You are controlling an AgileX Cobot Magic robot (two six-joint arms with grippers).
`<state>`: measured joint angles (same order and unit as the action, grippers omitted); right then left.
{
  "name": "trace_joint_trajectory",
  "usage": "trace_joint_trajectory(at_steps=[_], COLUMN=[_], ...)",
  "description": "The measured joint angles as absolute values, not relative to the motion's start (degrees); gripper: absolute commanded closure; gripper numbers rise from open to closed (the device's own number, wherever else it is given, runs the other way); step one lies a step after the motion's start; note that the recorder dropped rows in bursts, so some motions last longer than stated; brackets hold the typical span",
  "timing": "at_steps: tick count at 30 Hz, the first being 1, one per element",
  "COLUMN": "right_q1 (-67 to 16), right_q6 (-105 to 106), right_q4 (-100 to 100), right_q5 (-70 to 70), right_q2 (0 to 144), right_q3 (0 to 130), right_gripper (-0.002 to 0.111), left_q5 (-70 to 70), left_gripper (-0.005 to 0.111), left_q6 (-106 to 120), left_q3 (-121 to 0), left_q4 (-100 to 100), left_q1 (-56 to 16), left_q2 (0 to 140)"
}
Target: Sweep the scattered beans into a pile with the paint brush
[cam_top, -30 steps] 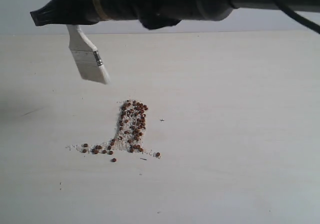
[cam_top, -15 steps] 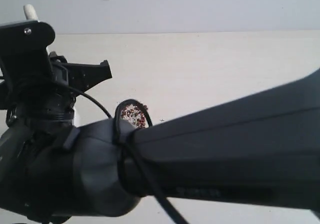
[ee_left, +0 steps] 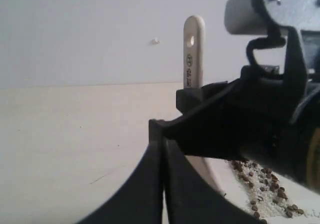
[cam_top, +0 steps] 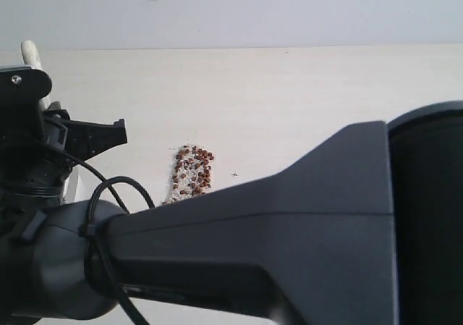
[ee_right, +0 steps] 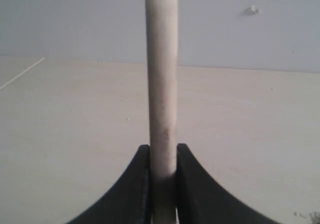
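Pale tabletop [cam_top: 325,93] before a plain grey wall [cam_top: 289,14]. One brush [ee_right: 161,84], clamped by the right tool [ee_right: 163,153]; one pile [cam_top: 191,174] of beans [cam_top: 197,158]; left tool [ee_left: 163,144] closed, empty.

The worktop [cam_top: 325,93] is a pale, whitish-beige wood-grain surface that runs back to a plain light wall [cam_top: 289,10]. On it lies the pile [cam_top: 192,171], a narrow, elongated heap of small round reddish-brown beans [cam_top: 197,158] packed closely together on a bed of fine whitish grains [cam_top: 176,186]. The grains show mostly along one long edge of the pile. The near end of the pile is hidden in the exterior view. Just beside the pile, apart from it, sits a tiny dark mark [cam_top: 234,174]. Well apart from the pile, a faint thin scratch [ee_left: 100,178] crosses the surface.
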<state>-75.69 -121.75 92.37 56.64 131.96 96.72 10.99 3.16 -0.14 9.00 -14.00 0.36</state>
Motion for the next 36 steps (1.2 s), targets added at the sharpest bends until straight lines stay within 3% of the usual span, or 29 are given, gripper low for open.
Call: trace_joint_trajectory(at_steps=[36], right_q1=[-71.97], right_q6=[-110.18], right_q4=[81.2], right_q5=[63.2], right_q2=[137.23], right_q3=[99.68], right_gripper=[0.108], left_q5=[10.99], left_gripper=[0.106], left_q6=[3.16], left_q3=[-0.14], left_q4=[9.0], left_q1=[-14.0], left_q2=[0.36])
